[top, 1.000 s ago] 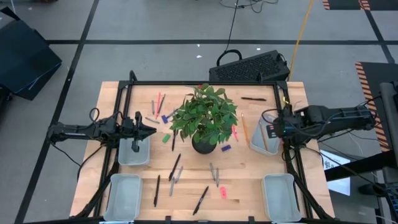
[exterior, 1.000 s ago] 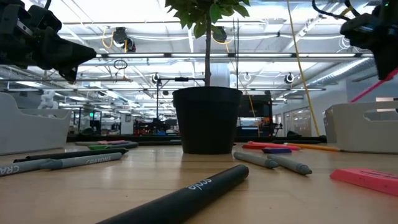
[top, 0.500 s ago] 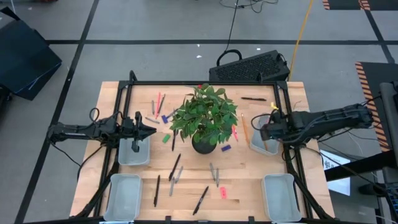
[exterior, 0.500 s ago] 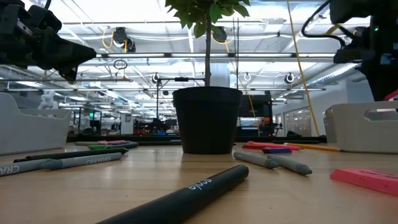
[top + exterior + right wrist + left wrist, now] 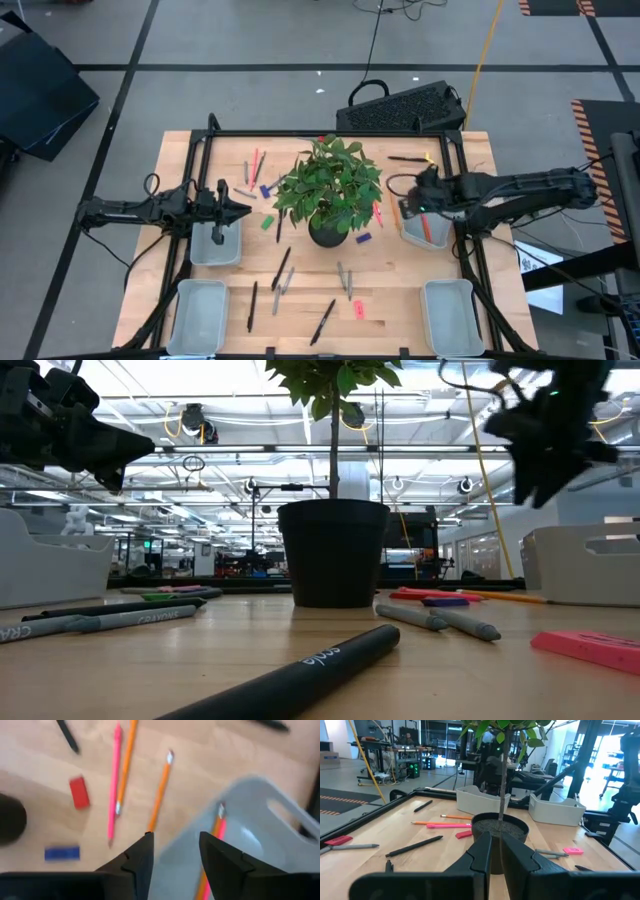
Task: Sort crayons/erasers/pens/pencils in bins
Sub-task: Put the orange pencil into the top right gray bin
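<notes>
Left end effector (image 5: 243,210) clenched, empty, parked above the left far pale grey-white plastic bin (image 5: 215,246). Dark-potted green plant (image 5: 330,190) mid-counter. Right end effector (image 5: 172,851) released, empty, over the right far bin's (image 5: 250,840) rim; thin orange pencil (image 5: 159,796) just beside, probably next pick.

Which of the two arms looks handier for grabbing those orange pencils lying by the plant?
Right. Its gripper hovers open beside the orange pencils, next to the bin already holding some. The left gripper sits shut across the plant.
</notes>
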Robot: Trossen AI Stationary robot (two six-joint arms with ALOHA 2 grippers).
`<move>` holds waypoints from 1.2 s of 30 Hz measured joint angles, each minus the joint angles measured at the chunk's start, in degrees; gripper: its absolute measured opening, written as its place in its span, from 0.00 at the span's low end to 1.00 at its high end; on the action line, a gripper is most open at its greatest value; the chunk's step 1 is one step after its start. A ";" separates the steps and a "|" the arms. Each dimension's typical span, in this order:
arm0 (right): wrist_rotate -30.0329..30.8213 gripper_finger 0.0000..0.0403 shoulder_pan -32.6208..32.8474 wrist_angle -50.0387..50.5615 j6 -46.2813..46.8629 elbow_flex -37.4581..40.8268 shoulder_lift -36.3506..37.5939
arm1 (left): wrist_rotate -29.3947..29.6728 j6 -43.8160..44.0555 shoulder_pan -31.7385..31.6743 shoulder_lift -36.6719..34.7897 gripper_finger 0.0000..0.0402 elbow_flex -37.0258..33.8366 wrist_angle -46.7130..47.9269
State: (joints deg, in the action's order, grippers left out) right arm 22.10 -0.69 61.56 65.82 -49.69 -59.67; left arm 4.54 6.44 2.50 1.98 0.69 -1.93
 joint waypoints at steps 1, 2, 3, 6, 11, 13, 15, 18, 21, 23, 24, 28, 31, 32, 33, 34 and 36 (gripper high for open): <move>0.15 0.37 -1.89 -1.95 -2.00 -0.19 -1.38 | 0.00 0.00 0.00 0.00 0.10 0.00 0.00; 0.12 0.36 -3.93 -4.11 -3.78 -0.29 -2.83 | 0.00 -0.01 -0.01 0.00 0.10 0.00 0.01; -0.69 0.35 -6.34 -6.09 -5.64 -0.29 -4.39 | 0.01 -0.01 -0.02 -0.01 0.10 0.00 0.00; -4.95 0.35 -14.35 -13.09 -12.55 -0.26 -9.87 | 0.00 -0.01 0.00 -0.01 0.10 0.00 0.00; -10.62 0.35 -24.56 -28.61 -23.31 -0.29 -19.28 | 0.00 0.00 0.00 0.00 0.10 0.00 0.00; -12.07 0.34 -26.97 -31.30 -25.06 -0.29 -23.08 | 0.00 -0.02 0.00 -0.02 0.10 0.00 0.00; -12.02 0.34 -28.54 -31.08 -26.14 -0.29 -26.68 | 0.02 -0.01 -0.01 0.00 0.10 0.00 0.00; -11.91 0.32 -29.41 -29.38 -26.40 -0.25 -30.83 | 0.02 -0.01 0.00 -0.01 0.10 0.00 0.00; -13.92 0.31 -29.08 -29.87 -26.03 -0.24 -32.86 | 0.02 0.00 0.00 -0.02 0.10 0.00 0.00; -14.79 0.30 -28.43 -30.28 -25.35 -0.28 -33.51 | 0.02 -0.01 -0.01 -0.01 0.10 0.00 0.00; -14.57 0.30 -28.14 -30.27 -24.90 -0.30 -33.71 | 0.01 -0.01 0.00 0.00 0.10 0.00 0.00; -14.47 0.27 -27.75 -30.09 -23.52 -0.42 -34.13 | 0.02 0.00 0.00 -0.01 0.10 0.00 0.00; -14.62 0.23 -27.74 -29.95 -22.32 -0.42 -34.15 | 0.02 -0.01 -0.01 -0.01 0.10 0.00 0.00; -14.68 0.21 -27.74 -29.73 -21.66 -0.42 -34.15 | 0.02 -0.01 0.00 -0.01 0.10 0.00 0.00; -14.66 0.20 -27.74 -29.43 -21.19 -0.42 -34.17 | 0.01 -0.01 -0.01 0.00 0.10 0.00 0.00; -14.66 0.18 -27.71 -29.07 -20.74 -0.44 -34.17 | 0.01 -0.01 0.00 -0.01 0.10 0.00 0.00; -14.54 0.14 -27.74 -28.30 -19.82 -0.44 -34.20 | 0.02 -0.01 -0.01 0.00 0.10 0.00 0.00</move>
State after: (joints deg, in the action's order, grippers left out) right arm 7.56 -28.42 33.25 46.00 -50.13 -93.86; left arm 4.56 6.42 2.50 1.98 0.69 -1.93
